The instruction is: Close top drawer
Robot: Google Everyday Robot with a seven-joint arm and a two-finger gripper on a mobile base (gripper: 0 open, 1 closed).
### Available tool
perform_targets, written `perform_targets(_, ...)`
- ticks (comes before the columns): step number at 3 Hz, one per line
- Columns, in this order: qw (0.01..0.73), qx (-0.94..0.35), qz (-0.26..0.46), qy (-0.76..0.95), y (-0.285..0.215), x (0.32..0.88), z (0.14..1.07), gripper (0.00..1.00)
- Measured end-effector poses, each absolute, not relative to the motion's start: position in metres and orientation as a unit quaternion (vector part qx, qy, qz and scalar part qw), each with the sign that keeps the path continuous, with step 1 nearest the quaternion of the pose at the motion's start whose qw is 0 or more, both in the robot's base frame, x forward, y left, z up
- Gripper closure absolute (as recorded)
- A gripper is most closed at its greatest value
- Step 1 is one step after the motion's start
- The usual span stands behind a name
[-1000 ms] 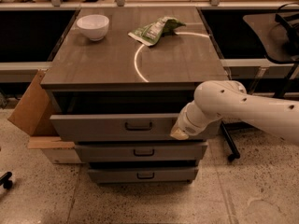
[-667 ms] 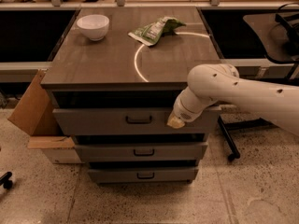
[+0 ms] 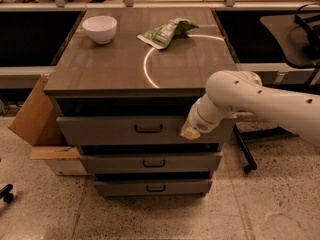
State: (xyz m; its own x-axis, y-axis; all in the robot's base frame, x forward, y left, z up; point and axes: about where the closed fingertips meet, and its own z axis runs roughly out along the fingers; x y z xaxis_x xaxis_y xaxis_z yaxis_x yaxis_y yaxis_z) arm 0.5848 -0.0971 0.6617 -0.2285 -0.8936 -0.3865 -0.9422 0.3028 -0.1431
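Observation:
The top drawer is a wide grey drawer with the tallest front panel and a dark bar handle at its centre. It sits just under the brown cabinet top, its front sticking out slightly past the edge. My gripper comes in on the white arm from the right. Its tip rests against the right part of the drawer front, to the right of the handle.
Two shallower grey drawers sit below. On the cabinet top are a white bowl and a green bag. A cardboard box stands at the left, a black chair base at the right.
The top drawer has slid back into the cabinet. My gripper has moved with it, up and toward the cabinet, staying against the drawer front.

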Motion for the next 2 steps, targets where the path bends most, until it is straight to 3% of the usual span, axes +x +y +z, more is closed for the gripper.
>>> perform_targets(2,0.221,-0.615,0.11,0.749,-0.125,0.511,0.68,1.0)
